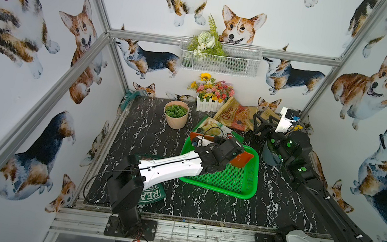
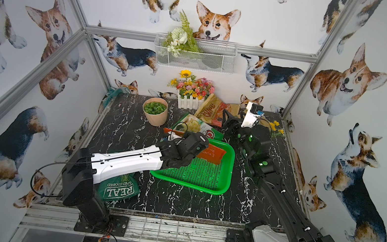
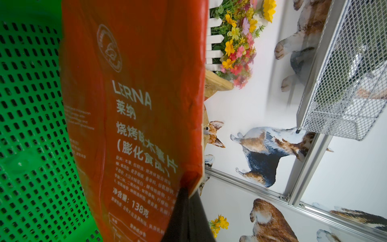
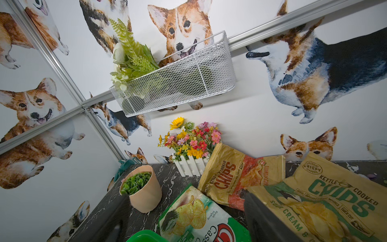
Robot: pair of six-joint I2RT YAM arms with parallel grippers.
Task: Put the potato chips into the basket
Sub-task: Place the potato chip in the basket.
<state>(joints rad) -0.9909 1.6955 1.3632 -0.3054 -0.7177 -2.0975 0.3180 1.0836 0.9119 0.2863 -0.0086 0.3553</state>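
Marble-patterned black tabletop point(image 1: 200, 206), boxed by corgi-print walls, runs open along its front edge. My left gripper point(image 3: 188, 194) pinches the orange crinkly chip bag point(image 1: 242, 159) over the one bright green perforated plastic basket point(image 1: 241, 194). My right gripper point(image 1: 262, 122) hangs spread at the back. I count five bags: the red-lettered tan CHIPS bag point(image 4: 234, 174) and the green-lettered tan CHIPS bag point(image 4: 326, 188) at the back, the green-white bag point(image 1: 212, 127) just behind the basket, and the dark green REAL bag point(image 2: 119, 190) under my left arm.

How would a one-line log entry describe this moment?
left gripper: shut on orange bag over green basket | right gripper: open, near tan bags | dark green bag: on table, outside basket
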